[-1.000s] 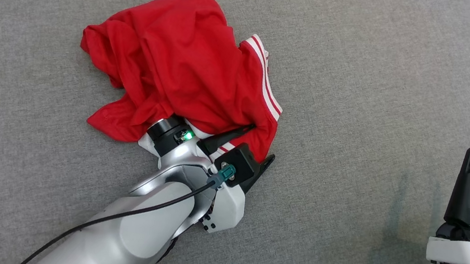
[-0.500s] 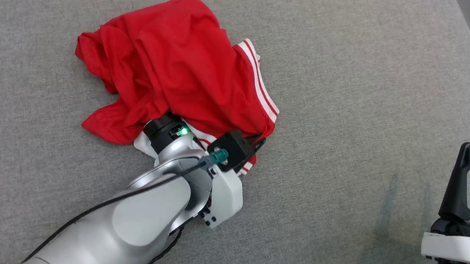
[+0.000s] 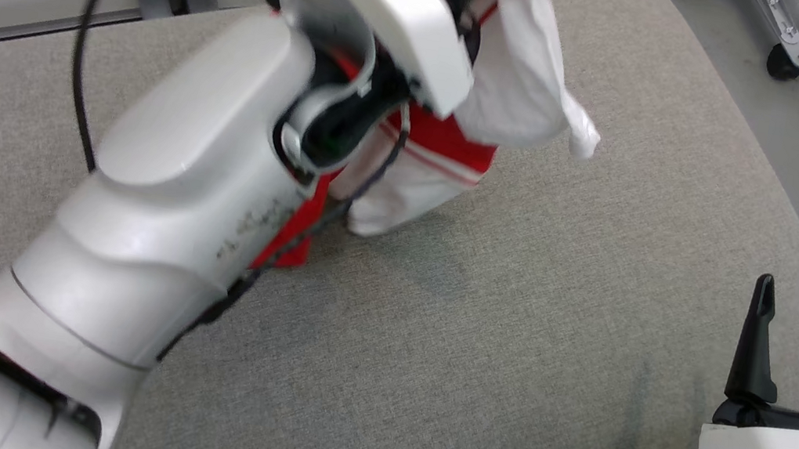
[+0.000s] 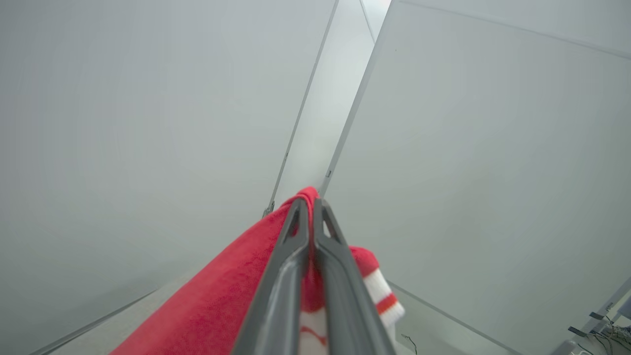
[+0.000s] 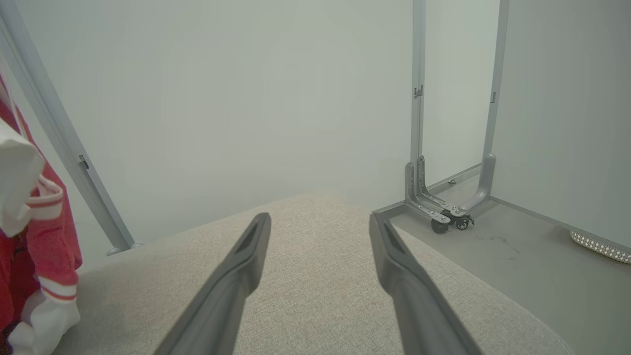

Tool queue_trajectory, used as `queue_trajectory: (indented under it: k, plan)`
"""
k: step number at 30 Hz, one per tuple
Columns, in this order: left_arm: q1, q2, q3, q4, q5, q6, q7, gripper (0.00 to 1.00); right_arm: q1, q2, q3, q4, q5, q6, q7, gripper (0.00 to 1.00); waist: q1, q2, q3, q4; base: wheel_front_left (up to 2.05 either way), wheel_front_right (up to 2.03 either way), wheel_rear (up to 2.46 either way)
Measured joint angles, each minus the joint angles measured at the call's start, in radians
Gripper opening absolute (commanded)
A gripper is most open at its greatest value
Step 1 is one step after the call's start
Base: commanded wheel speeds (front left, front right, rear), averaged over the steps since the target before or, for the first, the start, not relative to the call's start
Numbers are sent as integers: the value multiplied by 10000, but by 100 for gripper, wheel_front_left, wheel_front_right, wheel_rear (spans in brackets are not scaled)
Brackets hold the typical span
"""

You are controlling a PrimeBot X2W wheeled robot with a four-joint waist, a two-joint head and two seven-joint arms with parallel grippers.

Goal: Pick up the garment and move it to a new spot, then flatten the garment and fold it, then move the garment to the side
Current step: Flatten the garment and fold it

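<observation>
Garment (image 4: 212,305) hangs pinched between left jaws.

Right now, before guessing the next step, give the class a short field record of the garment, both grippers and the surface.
garment: red and white, bunched, hanging from the left gripper
left gripper: shut on the garment, raised above the surface
right gripper: open, empty, at the near right
surface: grey fabric cushion
garment touching surface: cannot tell

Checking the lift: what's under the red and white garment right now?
Grey cushion lies beneath the garment, which hangs from the shut left pincer. The left arm hides the cushion under its red side.
</observation>
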Motion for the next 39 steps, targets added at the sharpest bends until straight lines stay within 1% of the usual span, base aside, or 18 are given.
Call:
queue_trajectory:
  k: [4,8,12,15,18,20,21,22,23,25,27,31,32,33,34,35,37,39]
  plan:
    - [-1446,-12,821,-236,-374,268,-12,0,109,-2,-50,69,-88,0,0,100,0,0,-327,15,0,0,0]
    - [-2579,-13,1292,-236,-700,491,-182,0,213,2,-148,38,-215,0,2,100,0,0,-508,262,0,0,0]
    - [-2290,194,1565,-196,-918,717,-128,0,259,0,-410,-86,-380,0,0,100,0,0,-710,628,0,0,0]
    - [-608,991,1666,-541,-1060,951,-199,0,355,0,-602,-148,-458,0,2,100,0,0,-845,952,0,0,0]
    - [2065,2013,2059,-1112,-1302,1246,-621,0,527,4,-779,-171,-531,0,2,100,0,0,-965,1283,0,0,0]
    - [4013,2518,2472,-1507,-1726,1455,-907,0,639,2,-869,-188,-617,0,0,100,1,0,-1022,1515,0,0,0]
    - [4013,2518,2472,-1507,-1726,1455,-907,0,639,2,-869,-188,-617,0,0,100,1,0,-1022,1515,0,0,0]
    - [5705,2872,2949,-1768,-2090,1649,-1356,0,737,2,-965,-186,-715,0,2,100,0,0,-1051,1752,0,0,0]
    - [5705,2872,2949,-1768,-2090,1649,-1356,0,737,2,-965,-186,-715,0,2,100,0,0,-1051,1752,0,0,0]
    - [6999,3139,3302,-1969,-2357,1728,-1718,0,795,2,-1047,-207,-805,0,0,100,0,0,-1046,2007,0,0,0]
    - [7866,3120,3501,-2057,-2654,1737,-1879,0,835,4,-1080,-209,-907,0,0,100,0,0,-1002,2281,0,0,0]
    - [8318,3156,3616,-1854,-2640,1559,-2272,0,776,10,-978,-230,-1106,0,0,100,0,0,-828,2800,0,0,0]
    - [8303,3060,3620,-1791,-2675,1469,-2328,11,722,10,-982,-245,-1145,0,2,100,0,0,-775,2924,0,0,0]
    - [8277,2940,3616,-1714,-2669,1383,-2451,73,647,6,-978,-261,-1170,0,2,100,0,0,-720,3040,0,0,0]
    - [8225,2807,3630,-1622,-2669,1271,-2550,73,592,0,-976,-284,-1221,0,2,100,0,0,-665,3149,0,0,0]
    - [8133,2706,3649,-1519,-2667,1170,-2652,100,552,2,-957,-301,-1243,0,2,100,0,0,-607,3254,0,0,0]
    - [7871,2642,3661,-1406,-2318,897,-2932,100,471,6,-924,-318,-1338,0,0,100,0,0,-492,3429,0,0,0]
    - [7672,2650,3772,-1415,-1459,570,-3154,100,446,4,-924,-360,-1352,0,0,100,0,0,-394,3579,0,0,0]
